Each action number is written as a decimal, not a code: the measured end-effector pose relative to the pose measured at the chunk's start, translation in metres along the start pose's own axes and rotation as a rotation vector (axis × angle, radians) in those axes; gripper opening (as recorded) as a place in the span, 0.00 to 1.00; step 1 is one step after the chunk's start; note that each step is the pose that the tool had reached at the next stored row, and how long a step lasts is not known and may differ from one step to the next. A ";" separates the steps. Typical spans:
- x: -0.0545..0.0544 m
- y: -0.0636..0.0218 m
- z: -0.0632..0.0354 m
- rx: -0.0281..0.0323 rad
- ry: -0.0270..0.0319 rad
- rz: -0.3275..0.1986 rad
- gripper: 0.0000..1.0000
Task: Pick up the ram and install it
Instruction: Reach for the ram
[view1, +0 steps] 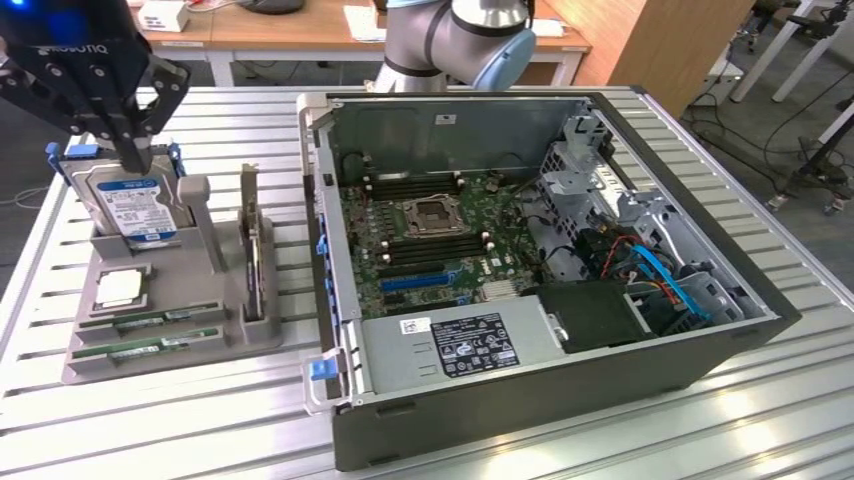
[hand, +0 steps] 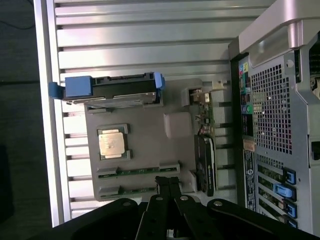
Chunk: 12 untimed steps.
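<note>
Inspection of the bench as it stands. The gripper (view1: 134, 160) hangs at the upper left of the exterior view, above a grey parts tray (view1: 200, 335) on the slatted metal table (view1: 747, 410). Its fingers are closed tip to tip and hold nothing; the wrist view shows the same closed tips (hand: 167, 181).

The ram has not been picked up. One ram stick (view1: 167, 318) and a second ram stick (view1: 147, 348) stand on edge, side by side, in slots along the tray's front edge at the lower left of the exterior view. In the wrist view both sticks (hand: 140, 171) (hand: 136, 190) sit in their slots.

Also on the tray:
- A hard drive (view1: 134, 205) with a blue label stands upright at the back of the tray.
- A processor chip (view1: 118, 288) lies flat.
- An expansion card (view1: 250, 240) stands on edge.

To the exterior view's right of the tray sits the open computer case (view1: 534, 410), with its motherboard (view1: 427, 225) exposed.
</note>
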<state>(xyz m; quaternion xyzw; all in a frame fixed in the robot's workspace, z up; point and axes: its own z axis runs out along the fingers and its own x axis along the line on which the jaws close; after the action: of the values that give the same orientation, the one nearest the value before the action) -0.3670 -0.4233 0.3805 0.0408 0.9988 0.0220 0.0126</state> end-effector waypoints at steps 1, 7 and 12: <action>0.000 -0.0017 -0.0001 0.0000 0.0000 0.000 0.09; 0.000 -0.0103 -0.0005 -0.0001 0.0000 0.000 0.09; 0.000 -0.0136 -0.0006 -0.0001 0.0000 0.000 0.09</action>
<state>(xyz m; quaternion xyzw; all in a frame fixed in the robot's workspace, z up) -0.3677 -0.4369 0.3805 0.0408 0.9988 0.0220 0.0126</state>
